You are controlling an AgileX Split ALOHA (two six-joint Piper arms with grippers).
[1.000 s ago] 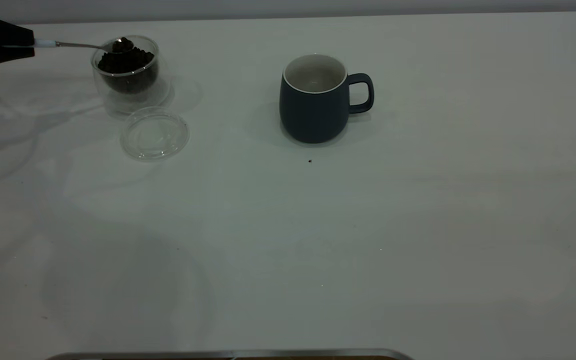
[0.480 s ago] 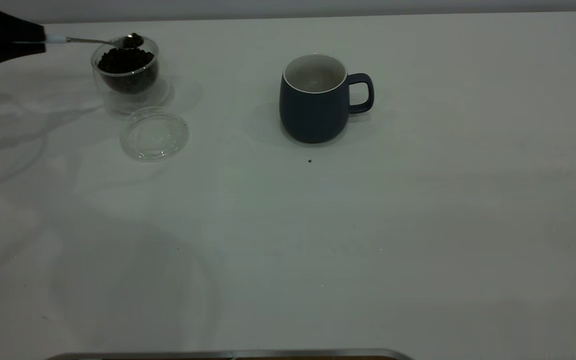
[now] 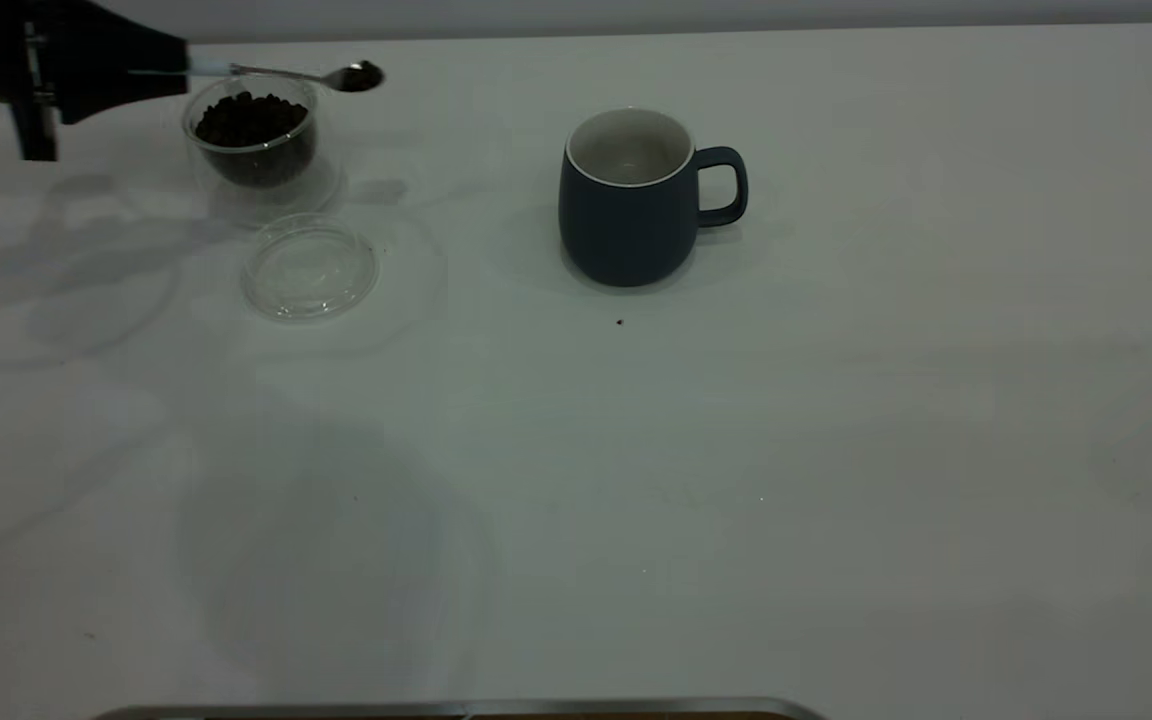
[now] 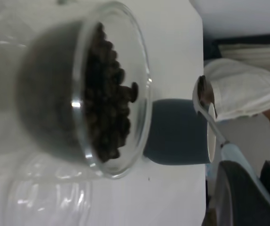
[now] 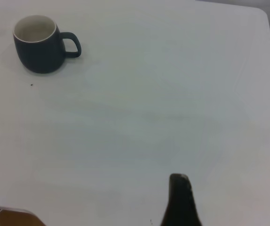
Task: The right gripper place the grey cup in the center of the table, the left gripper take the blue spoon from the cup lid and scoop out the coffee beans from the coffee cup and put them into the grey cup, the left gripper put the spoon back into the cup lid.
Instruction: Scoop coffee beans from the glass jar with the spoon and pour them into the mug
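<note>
My left gripper (image 3: pixel 171 65) is shut on the pale handle of the blue spoon (image 3: pixel 281 73) and holds it level above the table (image 3: pixel 736 450). The spoon's bowl carries a few coffee beans and hangs just right of the coffee cup (image 3: pixel 254 140), which holds a heap of coffee beans (image 3: pixel 251 118). The clear cup lid (image 3: pixel 309 268) lies empty in front of the coffee cup. The grey cup (image 3: pixel 626 200) stands upright at mid-table with its handle to the right and looks empty. In the left wrist view the spoon (image 4: pixel 205 101) is near the grey cup's rim (image 4: pixel 177 132). My right gripper (image 5: pixel 179 188) is parked far from the cup (image 5: pixel 41 44).
A single stray bean (image 3: pixel 620 322) lies on the table in front of the grey cup. A metal strip (image 3: pixel 456 710) runs along the near table edge. A person in white (image 4: pixel 243 89) stands beyond the right edge.
My left gripper lifted the loaded spoon out of the coffee cup and carried it right, past the cup's rim toward the grey cup. Nothing else moved.
</note>
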